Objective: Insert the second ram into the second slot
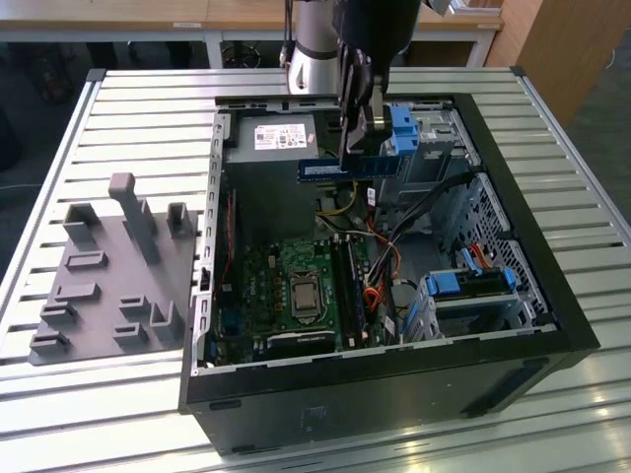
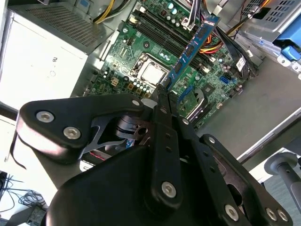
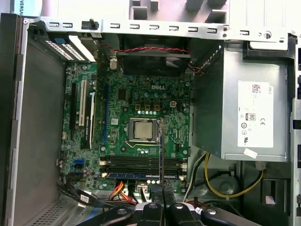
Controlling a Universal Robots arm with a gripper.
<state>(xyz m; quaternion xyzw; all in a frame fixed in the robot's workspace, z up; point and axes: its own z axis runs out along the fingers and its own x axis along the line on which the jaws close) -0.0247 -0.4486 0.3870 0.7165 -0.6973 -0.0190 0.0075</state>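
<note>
One end effector (image 1: 357, 148) pointing down, clamping second ram (image 1: 335, 168)

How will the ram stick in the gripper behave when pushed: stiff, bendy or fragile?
Probably stiff: the second ram juts straight out sideways from the gripper without sagging. Likely light, as it is thin and flat. Perhaps fragile: it is a bare circuit board, so a crooked push might harm it.

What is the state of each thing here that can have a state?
second ram, held in the air, not in any slot.
gripper, shut on the second ram.
computer case, lying on its side, side panel off.
processor socket, uncovered, no cooler on it.
</note>
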